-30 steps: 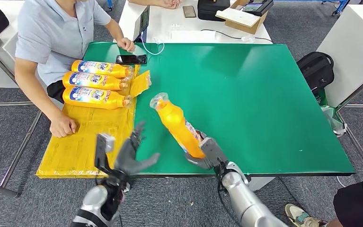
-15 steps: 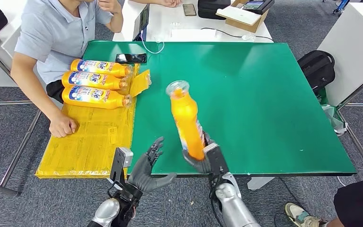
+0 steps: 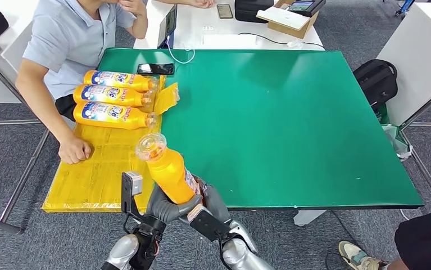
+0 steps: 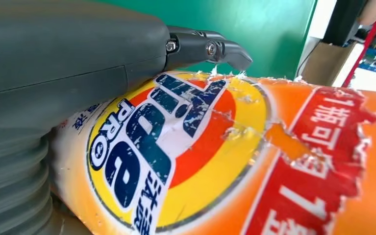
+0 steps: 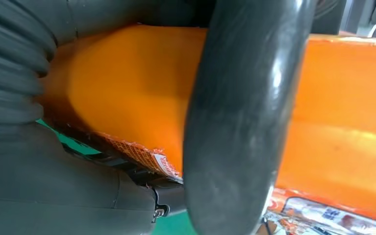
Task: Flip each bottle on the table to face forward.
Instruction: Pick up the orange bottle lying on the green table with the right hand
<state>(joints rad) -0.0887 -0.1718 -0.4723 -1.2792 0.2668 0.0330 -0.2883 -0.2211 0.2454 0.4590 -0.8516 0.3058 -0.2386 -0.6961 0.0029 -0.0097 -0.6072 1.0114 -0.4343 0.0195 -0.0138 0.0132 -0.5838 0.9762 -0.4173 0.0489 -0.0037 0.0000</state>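
Robot hand, both: left robot hand (image 3: 165, 203) and right robot hand (image 3: 210, 209) clasped together on one orange bottle (image 3: 168, 171).

Item held by its base end, off the near edge of the green surface (image 3: 291, 118), long axis tilted, cap end up and leaning toward the yellow mat (image 3: 103, 163) on the robot's left. Printed label lies against the left palm (torn in places); plain orange side faces the right. Three bottles (image 3: 112, 97) lie label-up on the mat, close together. Person's hand (image 3: 75, 149) rests beside them.

Left robot hand (image 3: 162, 203) and right robot hand (image 3: 208, 207) both clasp something together, fingers wrapped.
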